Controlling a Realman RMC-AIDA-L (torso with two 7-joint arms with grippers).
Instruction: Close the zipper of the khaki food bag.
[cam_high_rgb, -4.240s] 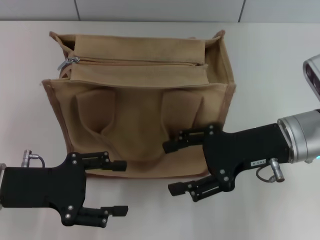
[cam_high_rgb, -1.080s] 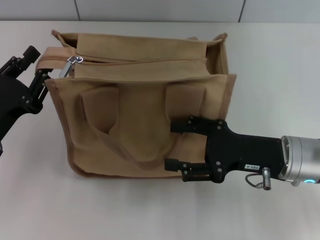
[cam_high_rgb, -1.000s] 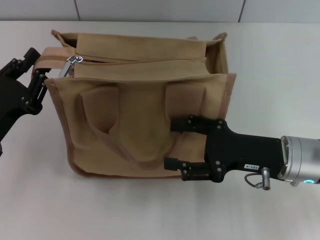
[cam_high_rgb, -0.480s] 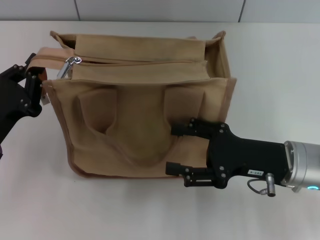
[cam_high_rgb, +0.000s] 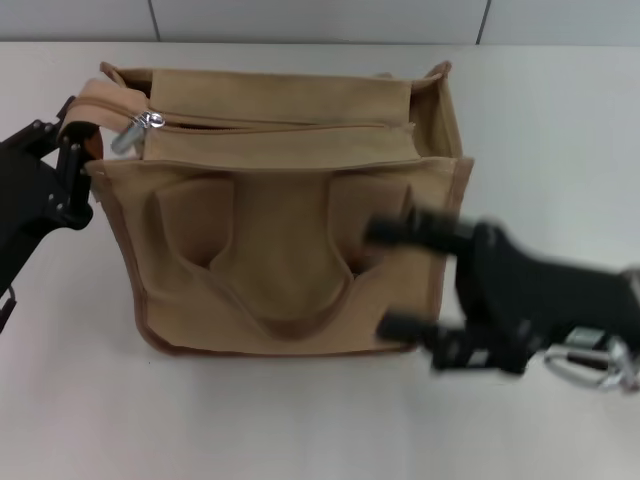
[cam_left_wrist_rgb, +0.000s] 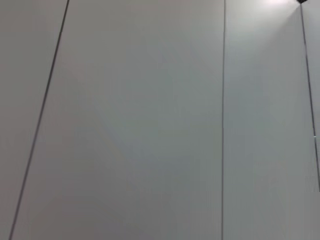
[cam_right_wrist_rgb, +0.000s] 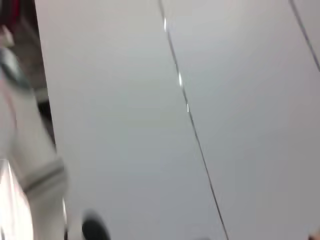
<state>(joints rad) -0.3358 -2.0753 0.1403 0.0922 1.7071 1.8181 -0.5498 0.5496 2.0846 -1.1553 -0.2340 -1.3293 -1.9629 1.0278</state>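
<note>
The right gripper (cam_high_rgb: 405, 280) sits nearest, at the bag's near right corner, its fingers spread apart, one over the front panel and one at the bottom edge. The khaki food bag (cam_high_rgb: 285, 215) stands at the centre of the white table (cam_high_rgb: 560, 130). The left gripper (cam_high_rgb: 72, 150) is at the bag's far left corner; its fingers are closed on the fabric. The zipper (cam_high_rgb: 280, 123) runs along the top, its silver pull tab (cam_high_rgb: 135, 130) at the left end, just beside the left gripper.
</note>
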